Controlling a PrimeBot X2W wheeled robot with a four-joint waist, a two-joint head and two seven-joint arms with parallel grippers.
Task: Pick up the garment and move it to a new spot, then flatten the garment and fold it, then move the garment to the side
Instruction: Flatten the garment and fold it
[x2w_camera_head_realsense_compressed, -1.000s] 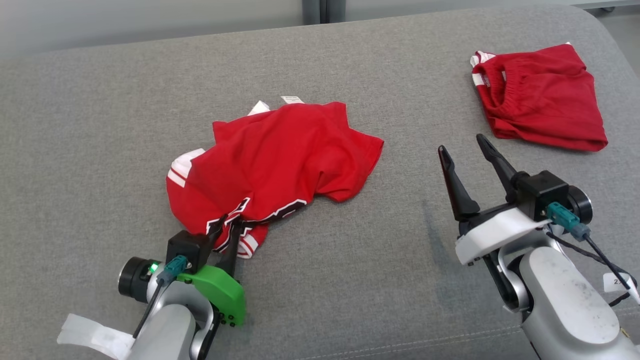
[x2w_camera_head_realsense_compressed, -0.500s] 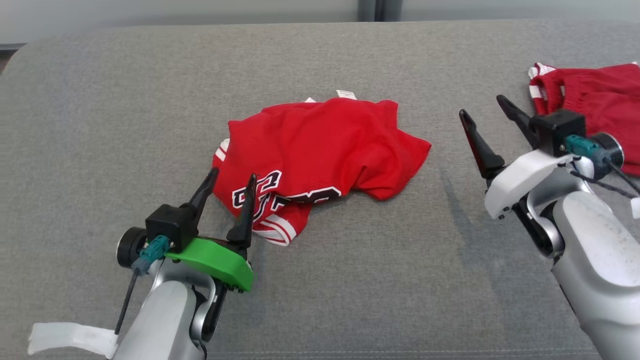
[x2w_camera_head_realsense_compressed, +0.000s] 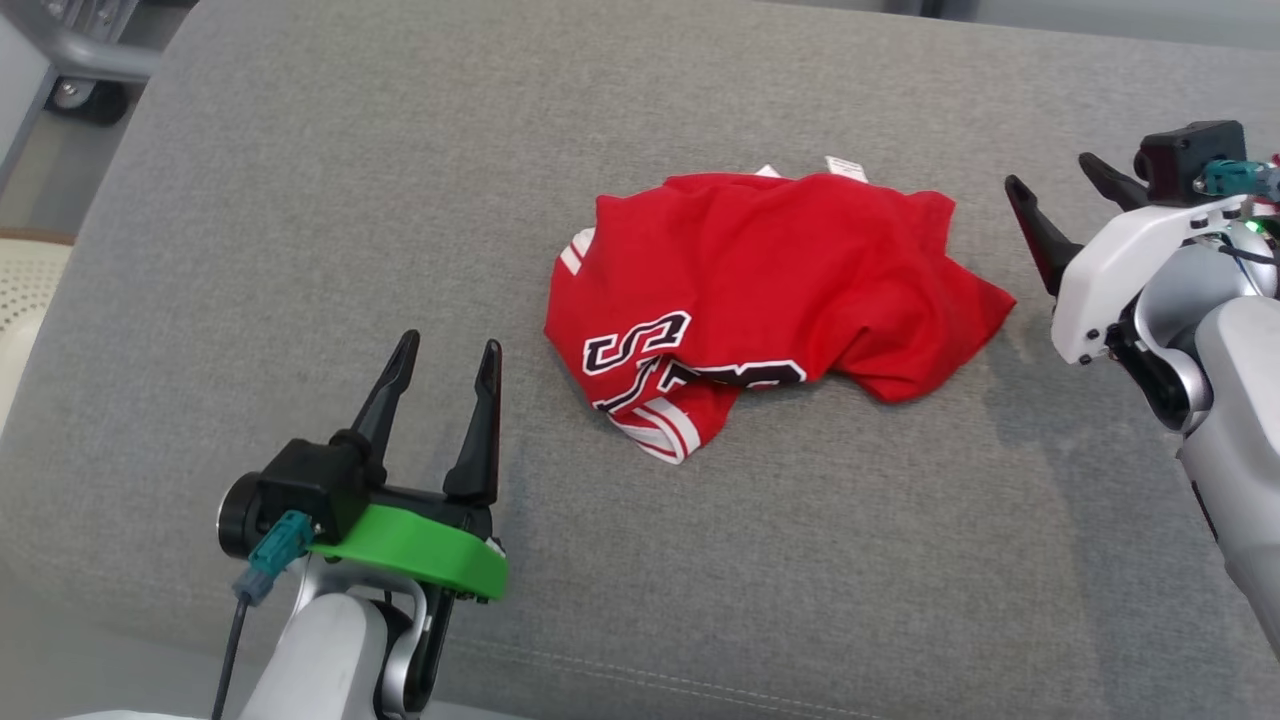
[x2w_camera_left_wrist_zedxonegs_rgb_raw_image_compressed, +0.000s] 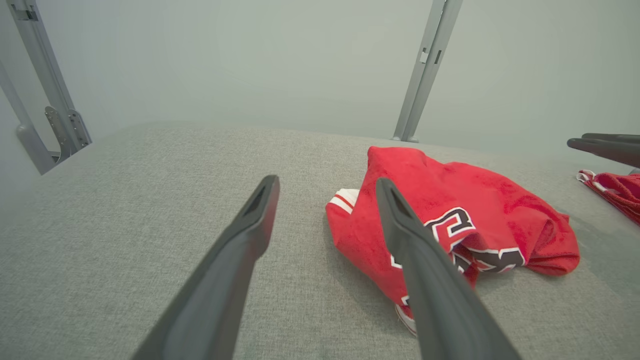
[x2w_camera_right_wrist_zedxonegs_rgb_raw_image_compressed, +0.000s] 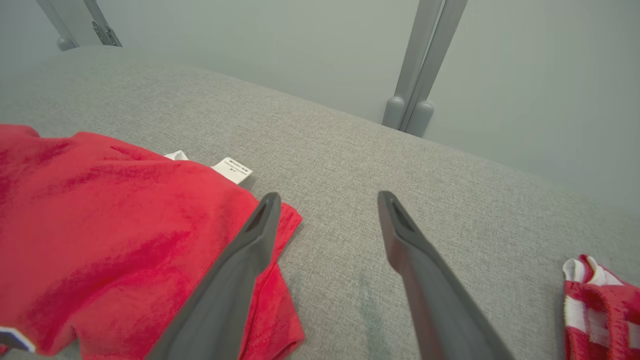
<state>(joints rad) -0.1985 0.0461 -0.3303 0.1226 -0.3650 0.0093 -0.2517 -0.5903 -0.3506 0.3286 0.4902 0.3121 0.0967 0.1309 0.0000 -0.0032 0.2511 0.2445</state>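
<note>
item: red jersey (x2w_camera_head_realsense_compressed: 760, 290), crumpled at centre of cushion (x2w_camera_head_realsense_compressed: 300, 200), not yet flattened or folded; i see left gripper (x2w_camera_head_realsense_compressed: 447, 345) and right gripper (x2w_camera_head_realsense_compressed: 1050, 172) spread, empty.

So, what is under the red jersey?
The jersey lies crumpled on the grey cushion. A white tag pokes out at its far edge. Anything beneath its folds is covered.

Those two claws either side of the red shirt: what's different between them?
The left gripper has a green base; the right gripper a white one. The left gripper sits low in the head view, the right gripper higher. Both stand open, neither holding the red shirt.
</note>
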